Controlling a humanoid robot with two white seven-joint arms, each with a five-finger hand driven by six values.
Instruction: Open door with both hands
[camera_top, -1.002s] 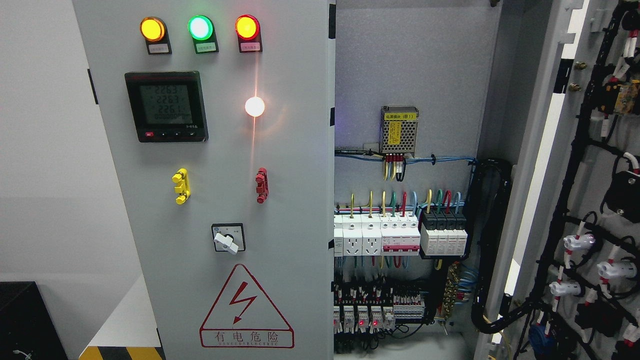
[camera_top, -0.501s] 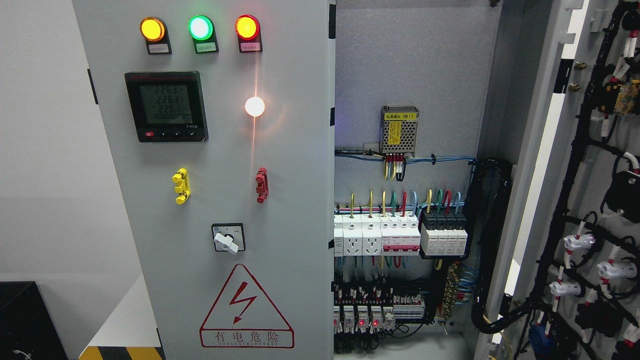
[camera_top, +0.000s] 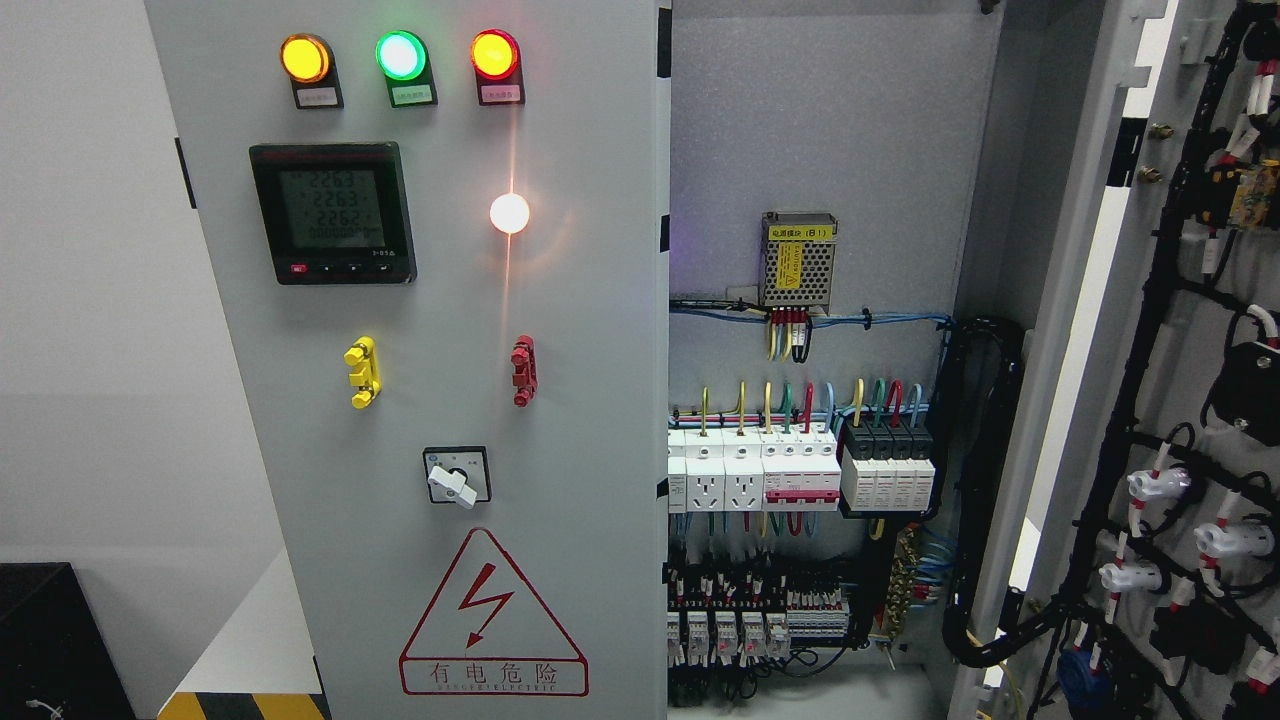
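Note:
A grey electrical cabinet fills the head view. Its left door (camera_top: 580, 330) stands shut and carries three lit lamps, a digital meter (camera_top: 332, 212), a yellow handle (camera_top: 361, 372), a red handle (camera_top: 523, 370), a rotary switch (camera_top: 456, 477) and a red warning triangle. The right door (camera_top: 1150, 380) is swung wide open at the far right, its inner face covered in black cable looms. Between them the cabinet's inside (camera_top: 810, 330) is exposed, with breakers, sockets and coloured wires. Neither of my hands nor any arm shows in the picture.
A black box (camera_top: 50, 640) sits at the lower left by a white wall. A yellow-and-black striped strip (camera_top: 245, 706) runs along the floor at the cabinet's foot. A thick black cable conduit (camera_top: 985, 480) hangs down the cabinet's right inner side.
The last digit on the meter has changed and two small red lights at the cabinet's bottom have gone out. Nothing else has moved.

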